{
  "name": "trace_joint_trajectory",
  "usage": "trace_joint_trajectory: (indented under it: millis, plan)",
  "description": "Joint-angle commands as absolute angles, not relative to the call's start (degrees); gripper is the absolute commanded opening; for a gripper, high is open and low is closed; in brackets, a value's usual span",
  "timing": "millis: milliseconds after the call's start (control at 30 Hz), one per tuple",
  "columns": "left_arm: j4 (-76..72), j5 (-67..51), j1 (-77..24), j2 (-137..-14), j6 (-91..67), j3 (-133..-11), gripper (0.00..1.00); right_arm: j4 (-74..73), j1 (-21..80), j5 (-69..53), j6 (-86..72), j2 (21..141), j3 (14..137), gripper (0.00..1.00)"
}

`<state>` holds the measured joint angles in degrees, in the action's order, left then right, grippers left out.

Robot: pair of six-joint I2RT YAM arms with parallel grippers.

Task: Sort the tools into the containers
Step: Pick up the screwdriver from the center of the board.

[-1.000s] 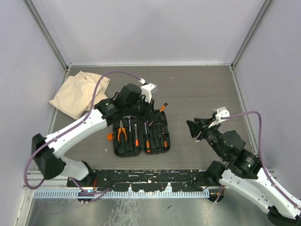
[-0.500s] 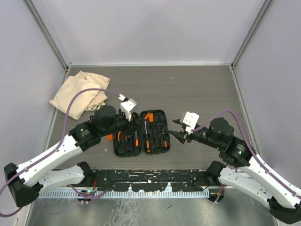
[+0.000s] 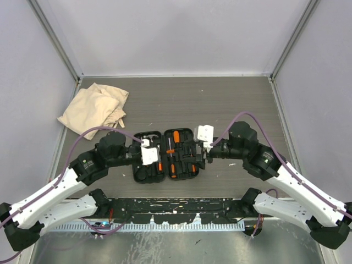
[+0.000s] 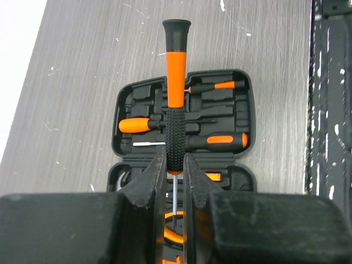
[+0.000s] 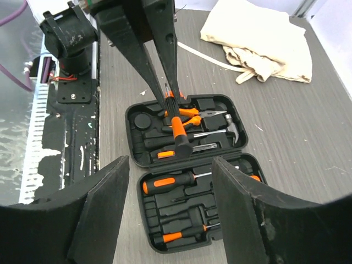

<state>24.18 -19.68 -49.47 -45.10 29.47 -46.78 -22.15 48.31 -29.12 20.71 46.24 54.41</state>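
Currently left gripper [image 4: 175,176] is clamped on the screwdriver [image 4: 176,82] at the handle's shaft end, above the tool case [image 3: 140,176] by the tabletop's [image 3: 231,104] near edge. Right gripper [image 5: 170,165] hangs open facing it. Risk: the end-pinch may let it pivot or drop if bumped.

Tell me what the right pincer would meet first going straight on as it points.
Probably the screwdriver held in the left pincer, its capped end facing the right pincer; beyond lies the open tool case. Depth is unclear.
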Motion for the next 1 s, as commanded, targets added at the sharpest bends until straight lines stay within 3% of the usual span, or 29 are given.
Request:
trace_joint_trajectory:
  millis: [0,300,600,833,967]
  plan:
    - [27.2,-22.4,-49.9,-45.5,43.1,-50.6,0.00,-19.1,48.5,-31.4,16.8,48.3,57.9,0.67]
    - [28.5,-25.4,-50.2,-48.2,47.8,-53.5,0.00,-17.6,48.5,-30.5,13.3,53.0,56.9,0.65]
    - [29.4,-22.4,-51.9,-49.8,49.3,-54.0,0.00,-18.4,48.6,-30.5,6.9,59.4,58.1,0.56]
    - [30.8,-20.3,-53.2,-52.0,52.9,-55.7,0.00,-19.5,48.6,-29.7,3.7,62.0,58.0,0.42]
    - [31.1,-19.6,-54.0,-53.6,54.0,-56.4,0.00,-19.1,48.7,-30.9,2.0,62.9,57.4,0.26]
